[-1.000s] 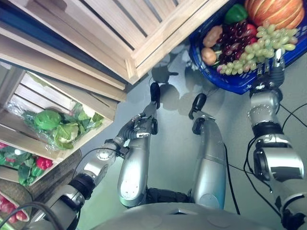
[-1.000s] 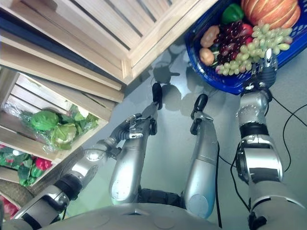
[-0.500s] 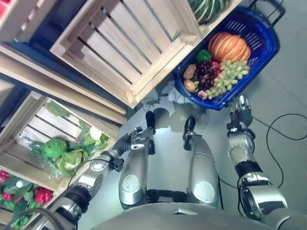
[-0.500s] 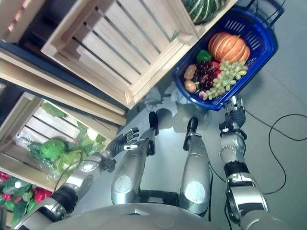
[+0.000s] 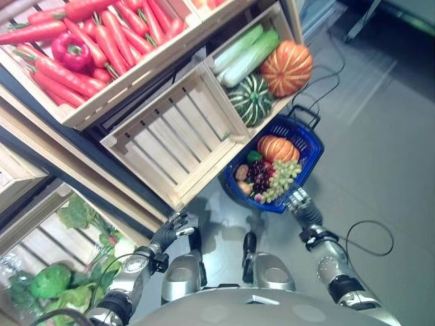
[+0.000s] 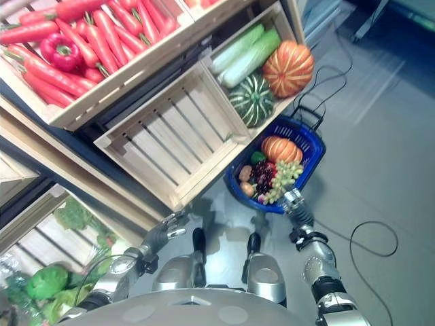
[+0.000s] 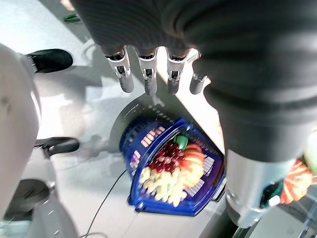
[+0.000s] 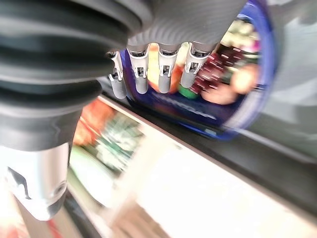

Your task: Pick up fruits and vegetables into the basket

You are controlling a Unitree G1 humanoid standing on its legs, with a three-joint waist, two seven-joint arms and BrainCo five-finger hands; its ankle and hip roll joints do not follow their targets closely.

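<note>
Blue basket (image 5: 307,146): on the floor at the foot of the wooden crates, holding a small orange pumpkin (image 5: 276,147), green grapes (image 5: 281,179), dark grapes (image 5: 260,176) and a green pepper (image 5: 254,156). Right hand (image 5: 298,201): just beside the basket's near rim, fingers straight, empty. Left hand (image 5: 170,230): below the empty crate (image 5: 175,132), fingers relaxed, empty.

Left hand (image 5: 171,231): my fingers are loosely extended and empty, held low at my left side.
Left arm: bent, coming in from the lower left.
Right hand (image 5: 298,202): my fingers are straight, holding nothing.
Right arm: stretched forward from the lower right.
</note>
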